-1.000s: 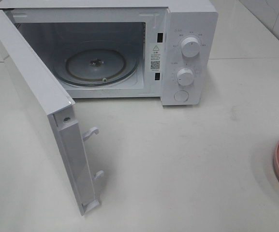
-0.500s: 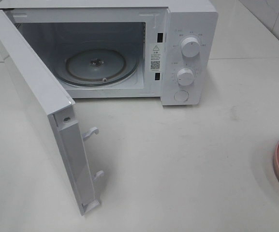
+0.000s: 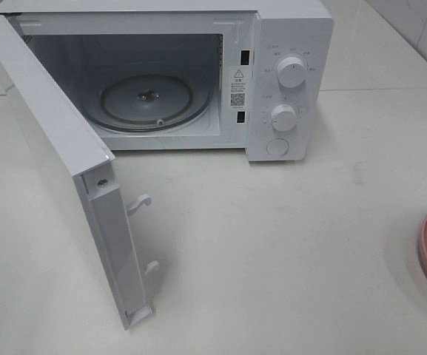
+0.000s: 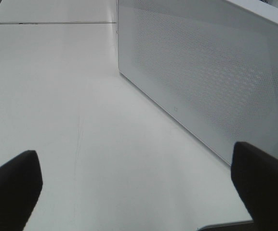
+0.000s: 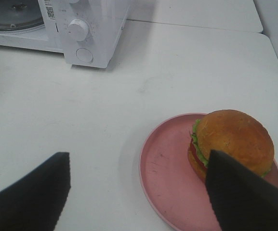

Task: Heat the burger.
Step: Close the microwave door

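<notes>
On the pink plate (image 5: pixel 170 192), toward its 3 o'clock rim, sits the burger (image 5: pixel 232 142), well apart from the open microwave (image 3: pixel 291 44) at about 10 o'clock across the white tabletop (image 5: pixel 81 110). The right tool (image 5: pixel 139 192) hangs above the plate, jaws spread and grasping nothing; the left tool (image 4: pixel 139 183) is likewise released, beside the microwave door (image 4: pixel 201 82). The burger looks light, soft and loosely stacked, likely to squash or shear. Better to pinch the bun's flanks low, gently, or carry the plate.
</notes>
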